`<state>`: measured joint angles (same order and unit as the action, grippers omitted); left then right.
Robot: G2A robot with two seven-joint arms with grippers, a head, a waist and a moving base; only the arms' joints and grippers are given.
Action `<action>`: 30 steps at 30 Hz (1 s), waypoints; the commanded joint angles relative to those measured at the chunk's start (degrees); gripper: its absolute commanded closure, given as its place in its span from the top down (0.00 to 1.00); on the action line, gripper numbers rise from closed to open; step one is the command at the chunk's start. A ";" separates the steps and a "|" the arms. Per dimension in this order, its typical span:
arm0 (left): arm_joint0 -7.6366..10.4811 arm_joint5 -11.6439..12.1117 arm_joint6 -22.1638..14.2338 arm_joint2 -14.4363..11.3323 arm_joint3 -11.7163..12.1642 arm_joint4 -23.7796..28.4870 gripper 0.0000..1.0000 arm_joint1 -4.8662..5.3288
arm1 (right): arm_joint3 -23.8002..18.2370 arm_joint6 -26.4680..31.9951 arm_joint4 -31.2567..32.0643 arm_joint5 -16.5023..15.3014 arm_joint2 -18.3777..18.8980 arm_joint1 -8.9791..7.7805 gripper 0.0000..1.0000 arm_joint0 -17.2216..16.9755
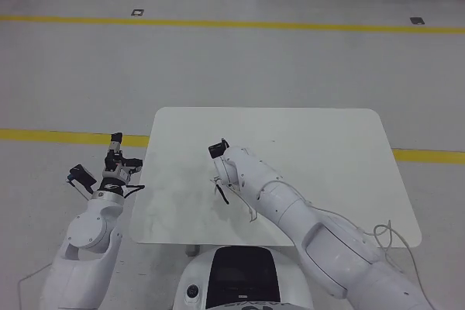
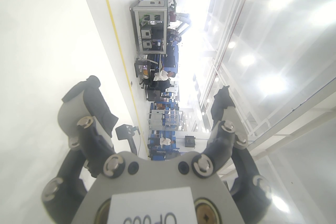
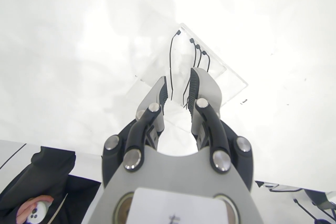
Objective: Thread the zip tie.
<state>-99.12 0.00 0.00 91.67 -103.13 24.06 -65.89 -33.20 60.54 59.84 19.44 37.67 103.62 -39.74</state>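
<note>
The right end effector hangs over the white desk, just above a clear tray that lies flat on it. Its fingers stand a narrow gap apart and grip nothing. Several black zip ties lie in the tray, heads away from the wrist camera; the tails of two run into the gap between the fingers, and I cannot tell whether they touch the pads. The left end effector is spread wide and empty, held off the desk beside its left edge
</note>
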 commanded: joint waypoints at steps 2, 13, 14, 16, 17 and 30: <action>0.00 0.00 0.00 0.00 0.00 0.00 1.00 0.00 | 1.43 -0.78 -0.17 0.04 0.01 0.50 0.20 0.30; 0.00 0.00 0.00 0.00 0.00 0.00 1.00 0.00 | 6.55 -3.11 0.09 0.04 0.55 2.67 0.19 1.53; 0.00 0.00 0.00 0.00 0.00 0.00 1.00 0.00 | 7.06 -3.29 0.10 0.04 0.64 2.87 0.19 1.64; 0.00 0.00 0.00 0.00 0.00 0.00 1.00 0.00 | 7.74 -3.57 0.10 0.04 0.77 3.17 0.18 1.82; 0.00 0.00 0.00 0.00 0.00 0.00 1.00 0.00 | 8.11 -3.72 0.06 0.04 0.86 3.30 0.18 1.92; 0.00 0.00 0.00 0.00 0.00 0.00 1.00 0.00 | 12.38 -5.91 -0.62 0.04 2.06 4.77 0.16 3.03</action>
<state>-99.12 0.00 0.00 91.67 -103.13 24.06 -65.89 -21.04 54.76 59.22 19.48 39.68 108.32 -36.76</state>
